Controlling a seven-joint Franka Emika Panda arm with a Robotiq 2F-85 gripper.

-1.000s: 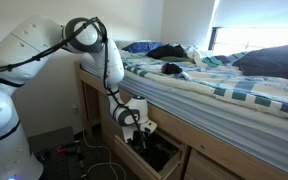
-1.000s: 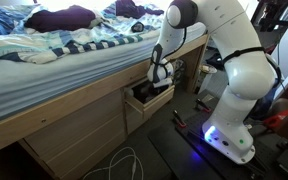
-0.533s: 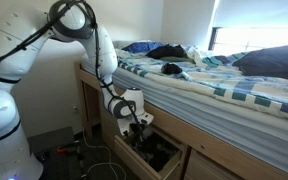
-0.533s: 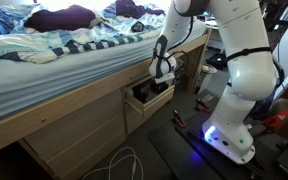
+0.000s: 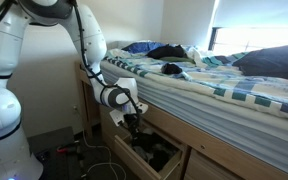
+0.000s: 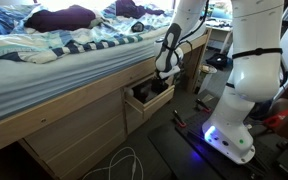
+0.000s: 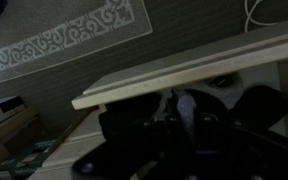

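My gripper [image 5: 133, 119] hangs just above the open wooden drawer [image 5: 152, 158] under the bed, at the drawer's far end in an exterior view [image 6: 165, 78]. The drawer [image 6: 149, 101] stands pulled out, with dark contents inside. In the wrist view the gripper [image 7: 183, 112] is shut, and a small pale grey piece [image 7: 185, 103] shows between its dark fingers. What that piece is I cannot make out. Beyond it lies the drawer's pale wooden front board [image 7: 184, 68], with dark items behind it.
The bed [image 5: 219, 90] with a striped cover and loose clothes overhangs the drawer. A patterned rug [image 7: 69, 38] lies on the floor. Cables [image 6: 124, 160] trail by the bed base. The robot's white base [image 6: 236, 125] stands close to the drawer.
The arm has risen and drawn back from the drawer; the gripper has come up out of the drawer opening and stays shut.
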